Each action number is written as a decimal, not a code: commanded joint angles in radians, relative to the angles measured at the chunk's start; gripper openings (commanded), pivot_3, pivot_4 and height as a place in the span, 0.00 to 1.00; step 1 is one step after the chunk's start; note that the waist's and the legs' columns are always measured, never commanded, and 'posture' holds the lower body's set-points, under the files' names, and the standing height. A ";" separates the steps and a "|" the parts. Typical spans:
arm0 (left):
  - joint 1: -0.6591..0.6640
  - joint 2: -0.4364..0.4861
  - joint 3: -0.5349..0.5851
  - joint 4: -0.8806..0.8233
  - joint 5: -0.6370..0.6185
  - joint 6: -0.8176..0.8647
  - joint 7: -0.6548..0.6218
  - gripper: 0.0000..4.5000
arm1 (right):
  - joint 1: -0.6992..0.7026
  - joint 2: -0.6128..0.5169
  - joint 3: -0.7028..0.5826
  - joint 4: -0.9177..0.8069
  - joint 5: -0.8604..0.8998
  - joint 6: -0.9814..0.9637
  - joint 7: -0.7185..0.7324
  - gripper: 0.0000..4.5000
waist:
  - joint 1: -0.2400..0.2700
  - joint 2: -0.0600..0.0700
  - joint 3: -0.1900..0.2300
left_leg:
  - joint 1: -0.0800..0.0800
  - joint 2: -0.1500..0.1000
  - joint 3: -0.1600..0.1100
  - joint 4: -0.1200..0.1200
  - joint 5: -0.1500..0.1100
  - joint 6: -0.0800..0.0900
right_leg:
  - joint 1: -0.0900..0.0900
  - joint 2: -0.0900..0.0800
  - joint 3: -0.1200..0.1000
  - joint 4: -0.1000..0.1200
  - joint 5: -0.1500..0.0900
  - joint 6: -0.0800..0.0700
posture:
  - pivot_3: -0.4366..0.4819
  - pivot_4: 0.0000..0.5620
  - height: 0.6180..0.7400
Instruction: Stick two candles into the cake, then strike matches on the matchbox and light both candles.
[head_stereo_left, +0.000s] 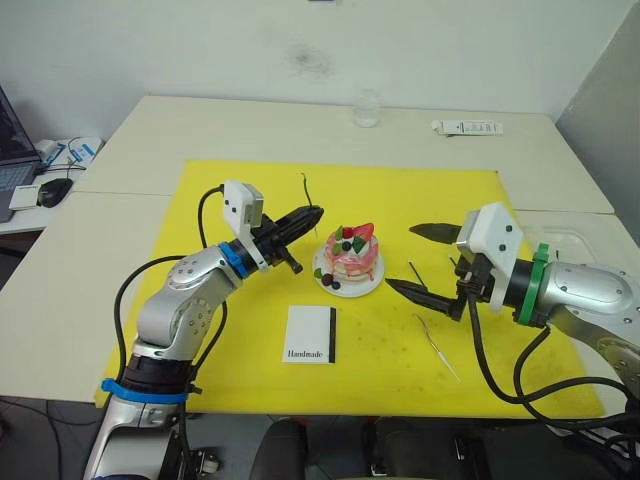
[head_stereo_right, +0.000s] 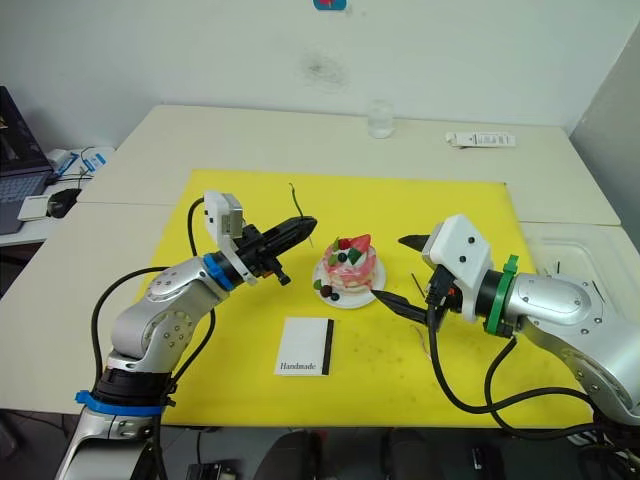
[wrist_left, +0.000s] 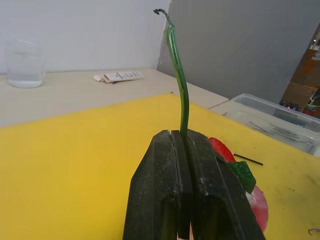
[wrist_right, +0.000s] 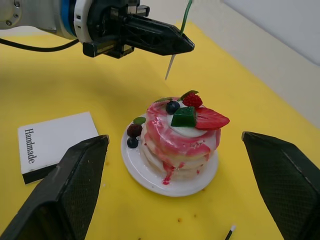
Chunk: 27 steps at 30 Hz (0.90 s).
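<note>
Closed left gripper (head_stereo_left: 312, 214) fingers pinch one candle (head_stereo_left: 306, 190) nearly upright, lower tip just beside the pink cake (head_stereo_left: 349, 255), which lies ahead of them, while the right gripper (head_stereo_left: 410, 258) waits wide open, empty, opposite.

The cake (wrist_right: 180, 137) looks glossy, its pink glaze wet-looking, on a shiny white plate (wrist_right: 145, 172) that seems glazed ceramic. The matchbox (head_stereo_left: 310, 334) looks like matt white card. The left gripper's fingers (wrist_left: 200, 185) are matt black plastic, scuffed and dusty. The yellow mat (head_stereo_left: 250, 330) is matt and faintly speckled. The desk (head_stereo_left: 90, 250) is smooth and pale.
</note>
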 joint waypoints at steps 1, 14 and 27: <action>-0.029 -0.018 0.018 0.001 0.025 -0.024 -0.030 0.00 | 0.000 0.018 -0.008 -0.041 -0.026 0.001 0.006 0.99 | 0.000 0.000 0.000 | 0.000 0.000 0.000 0.000 0.000 0.000 | 0.000 0.000 0.000 0.000 0.000 0.000 | 0.48 0.27 1.00; -0.055 -0.082 0.010 0.058 0.112 -0.066 -0.087 0.00 | 0.015 0.063 -0.009 -0.090 -0.060 0.059 0.003 0.99 | -0.001 0.000 0.000 | 0.001 -0.001 -0.001 0.002 0.000 0.000 | 0.000 0.002 0.000 0.005 0.000 0.000 | 0.48 0.27 1.00; -0.053 -0.120 0.018 0.107 0.152 -0.088 -0.114 0.00 | 0.005 0.079 -0.009 -0.093 -0.067 0.081 0.006 0.99 | -0.001 0.000 0.000 | 0.002 -0.001 -0.001 0.003 0.000 0.000 | 0.000 0.003 -0.001 0.006 0.000 0.000 | 0.48 0.27 1.00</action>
